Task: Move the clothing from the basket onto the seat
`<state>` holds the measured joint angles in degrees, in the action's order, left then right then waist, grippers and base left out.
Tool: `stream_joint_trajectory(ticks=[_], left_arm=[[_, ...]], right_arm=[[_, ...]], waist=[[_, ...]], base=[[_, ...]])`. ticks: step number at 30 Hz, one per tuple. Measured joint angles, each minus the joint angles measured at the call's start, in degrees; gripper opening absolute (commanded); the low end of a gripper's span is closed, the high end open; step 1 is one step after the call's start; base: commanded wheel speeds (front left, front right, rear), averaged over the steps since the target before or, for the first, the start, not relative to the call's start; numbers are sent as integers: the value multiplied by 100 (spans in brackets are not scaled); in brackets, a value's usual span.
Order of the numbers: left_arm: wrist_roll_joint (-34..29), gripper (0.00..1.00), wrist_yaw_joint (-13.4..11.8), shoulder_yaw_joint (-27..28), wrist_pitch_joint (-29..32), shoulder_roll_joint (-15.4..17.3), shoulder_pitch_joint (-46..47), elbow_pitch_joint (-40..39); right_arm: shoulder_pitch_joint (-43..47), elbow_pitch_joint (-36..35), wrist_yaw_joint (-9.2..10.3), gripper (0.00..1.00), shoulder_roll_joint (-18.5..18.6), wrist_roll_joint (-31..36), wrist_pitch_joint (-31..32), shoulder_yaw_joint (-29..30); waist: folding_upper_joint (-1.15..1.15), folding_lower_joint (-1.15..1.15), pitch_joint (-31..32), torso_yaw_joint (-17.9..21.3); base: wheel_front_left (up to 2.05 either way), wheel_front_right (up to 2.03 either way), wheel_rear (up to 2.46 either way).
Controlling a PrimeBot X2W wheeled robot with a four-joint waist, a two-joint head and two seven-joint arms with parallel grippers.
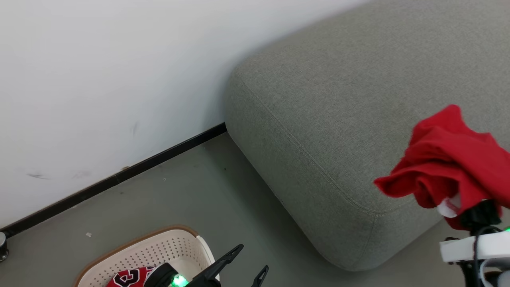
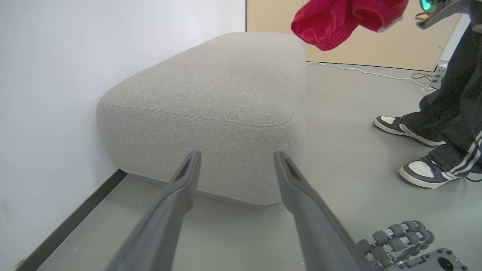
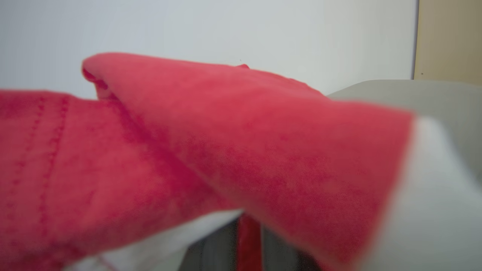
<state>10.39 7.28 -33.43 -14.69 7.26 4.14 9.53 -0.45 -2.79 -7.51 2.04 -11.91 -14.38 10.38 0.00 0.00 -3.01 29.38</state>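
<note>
On the head camera, your right gripper (image 1: 478, 213) is clamped on a bunched red garment (image 1: 446, 159), held over the near corner of the seat (image 1: 338, 119). The basket (image 1: 159, 245) sits on the floor well to the left of the seat, with a numbered jersey (image 1: 129, 277) inside. Your left gripper (image 1: 252, 259) hangs between the basket and the seat with its fingers spread.

On the left wrist camera, those fingers stand wide apart and empty, pointing at the seat's end. The garment hangs in the air above the seat. A person's shoes (image 2: 421, 150) stand on the floor to the right of the seat.

On the right wrist camera, you see blurred red cloth with white trim up close. A fold of it runs down between the fingers.
</note>
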Motion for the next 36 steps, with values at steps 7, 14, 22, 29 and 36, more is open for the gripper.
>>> stream_joint_trajectory(ticks=[7,14,22,29,36], left_arm=[[-68,100,0,-18,-1,4,-1,-21],[-152,100,0,-132,-1,46,-6,-49],[-204,100,1,-252,-1,176,-7,-83],[-144,100,0,-212,-1,213,-5,-218],[-214,100,1,-272,-1,470,8,-358]], right_arm=[[-25,403,0,0,-15,-171,0,710],[-380,894,0,0,-19,-433,0,1013],[-972,1456,1,0,-25,-630,0,1074],[-1475,2059,1,0,-25,-815,0,1134],[-2279,2533,1,0,35,-951,0,1339]], waist=[[0,0,-77,50],[0,0,-201,52],[0,0,-406,0],[0,0,-640,-69],[0,0,-929,-149]], base=[[0,0,0],[0,0,0],[0,0,0],[0,0,0],[0,0,0]])
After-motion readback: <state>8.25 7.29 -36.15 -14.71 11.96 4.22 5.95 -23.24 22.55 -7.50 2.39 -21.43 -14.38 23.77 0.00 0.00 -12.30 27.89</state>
